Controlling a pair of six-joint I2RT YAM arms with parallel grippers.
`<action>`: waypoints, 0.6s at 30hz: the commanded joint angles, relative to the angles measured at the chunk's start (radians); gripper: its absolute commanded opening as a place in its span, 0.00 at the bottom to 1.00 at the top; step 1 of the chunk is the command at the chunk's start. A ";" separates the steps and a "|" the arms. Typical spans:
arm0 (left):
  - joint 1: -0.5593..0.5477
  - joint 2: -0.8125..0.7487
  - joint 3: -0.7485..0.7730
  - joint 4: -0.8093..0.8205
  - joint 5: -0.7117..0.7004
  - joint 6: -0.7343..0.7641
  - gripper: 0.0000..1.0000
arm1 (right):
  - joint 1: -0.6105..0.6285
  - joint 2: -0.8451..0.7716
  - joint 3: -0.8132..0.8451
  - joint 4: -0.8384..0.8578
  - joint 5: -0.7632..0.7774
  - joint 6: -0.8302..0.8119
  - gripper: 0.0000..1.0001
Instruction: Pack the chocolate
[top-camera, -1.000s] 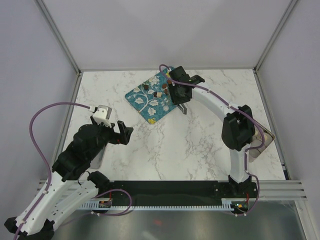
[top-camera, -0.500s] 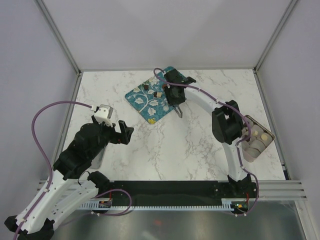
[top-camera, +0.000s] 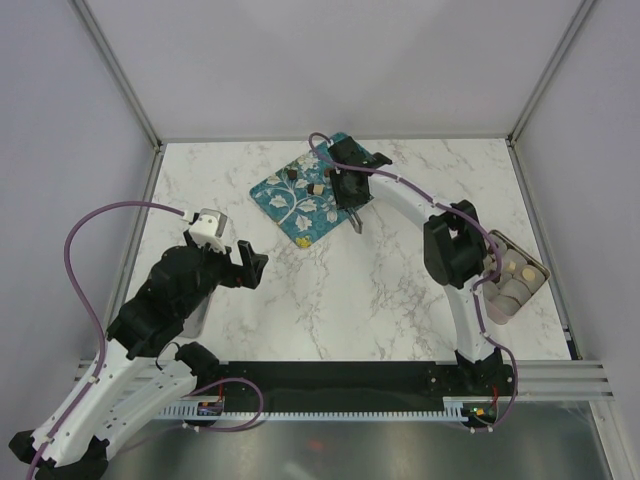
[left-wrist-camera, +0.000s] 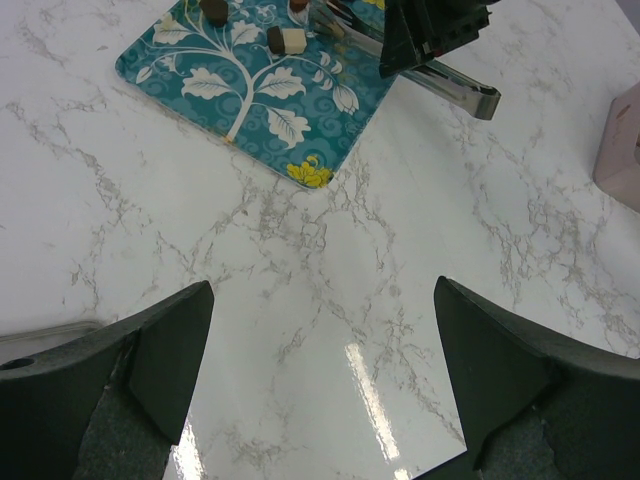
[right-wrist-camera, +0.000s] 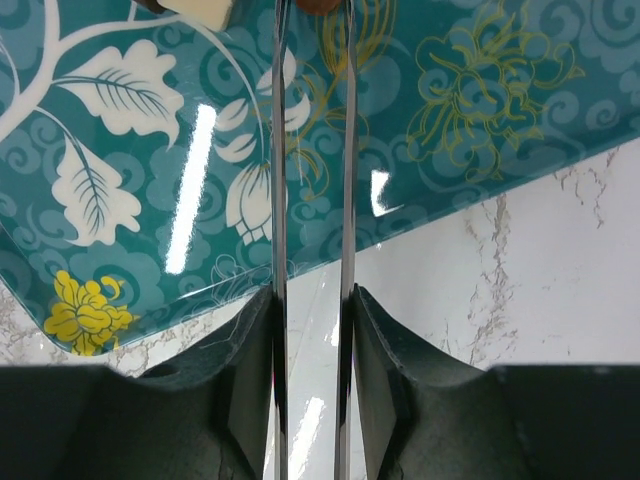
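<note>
Small brown and cream chocolate pieces (top-camera: 314, 187) lie on the back part of a teal tray (top-camera: 290, 210) painted with white leaves. My right gripper (top-camera: 350, 188) hangs over the tray's right side, shut on metal tongs (right-wrist-camera: 279, 150). The tongs' two arms run forward over the tray, and a brown piece (right-wrist-camera: 322, 5) shows between their tips at the frame's top edge, beside a cream piece (right-wrist-camera: 205, 10). Whether the tips touch it I cannot tell. My left gripper (left-wrist-camera: 322, 290) stands wide open over bare marble, well short of the tray (left-wrist-camera: 260, 100), holding nothing.
An open box (top-camera: 538, 268) with several rounded pale pieces (top-camera: 512, 268) inside sits at the table's right edge, beside my right arm's elbow. A pale flat thing (left-wrist-camera: 40, 335) lies half hidden under my left arm. Frame posts and walls ring the table.
My right arm has moved down and left, with the tongs further onto the tray and its elbow off the box. The tongs' arms have closed a little. The left arm has not moved.
</note>
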 joint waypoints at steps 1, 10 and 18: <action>-0.002 0.002 0.005 0.019 -0.027 0.005 1.00 | -0.002 -0.103 -0.028 0.001 0.052 0.084 0.40; -0.002 -0.001 0.005 0.022 -0.005 0.002 1.00 | -0.004 -0.304 -0.225 -0.077 0.165 0.230 0.37; -0.002 0.006 0.005 0.020 0.040 -0.002 1.00 | -0.037 -0.543 -0.434 -0.220 0.302 0.439 0.37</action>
